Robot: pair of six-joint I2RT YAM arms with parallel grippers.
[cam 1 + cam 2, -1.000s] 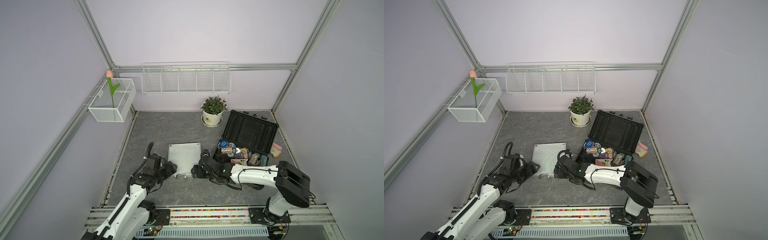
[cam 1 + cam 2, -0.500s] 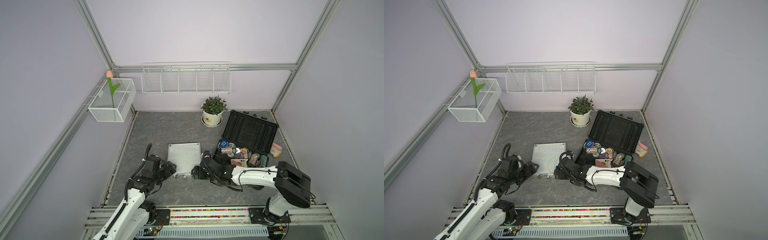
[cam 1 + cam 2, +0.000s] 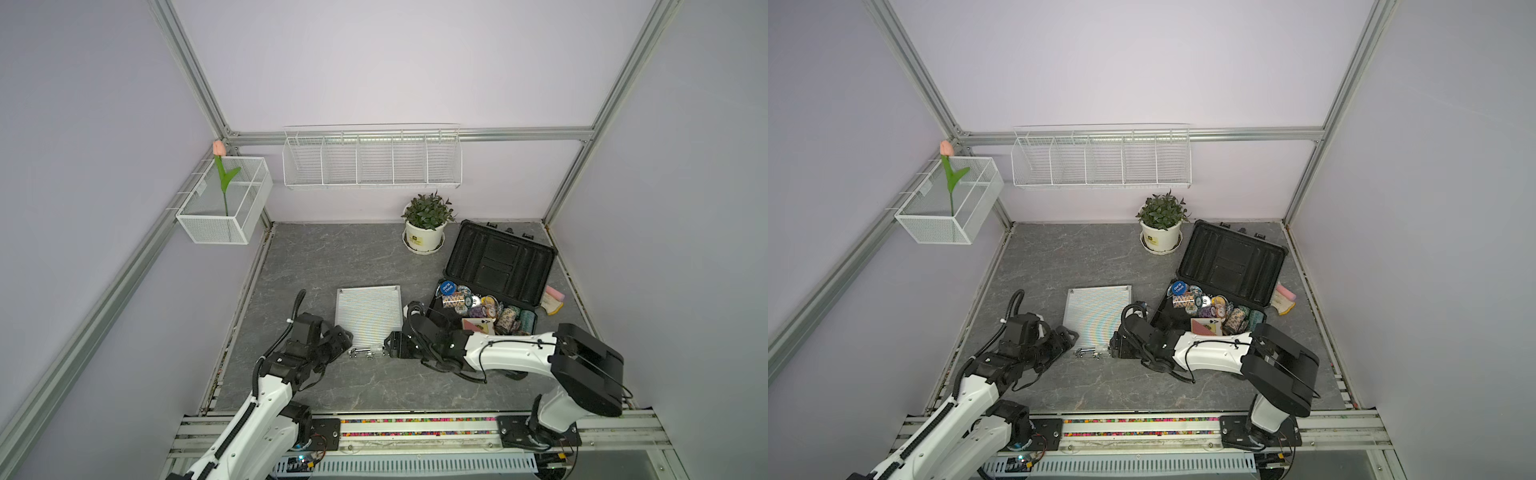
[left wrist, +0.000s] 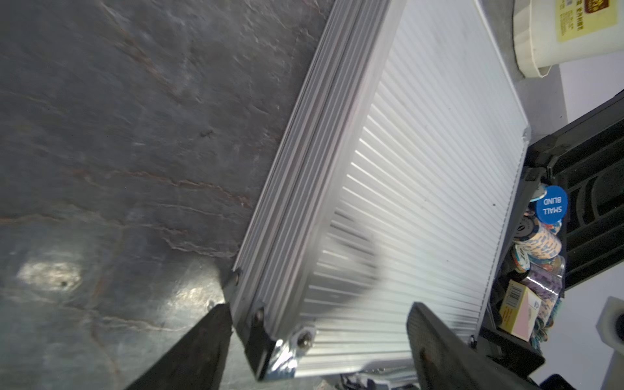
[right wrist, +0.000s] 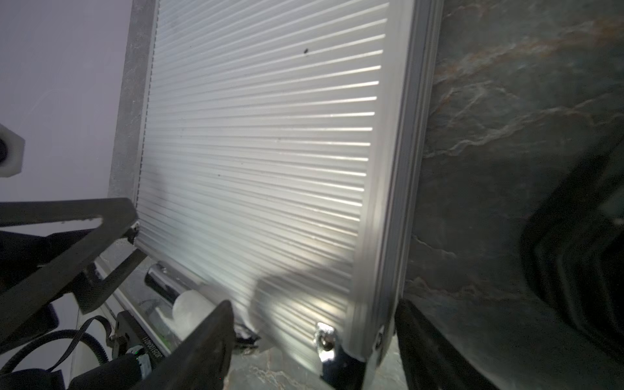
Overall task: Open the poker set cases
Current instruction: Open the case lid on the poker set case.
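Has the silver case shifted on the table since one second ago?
No. The silver case lies at the same gap from the open black case and the plant pot.

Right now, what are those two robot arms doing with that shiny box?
They're working on opening poker cases. The dark case already lies open, with chips inside. The silver case looks closed, flat on the table. The left end effector and right end effector are each open around a near corner of it, by the metal latches.
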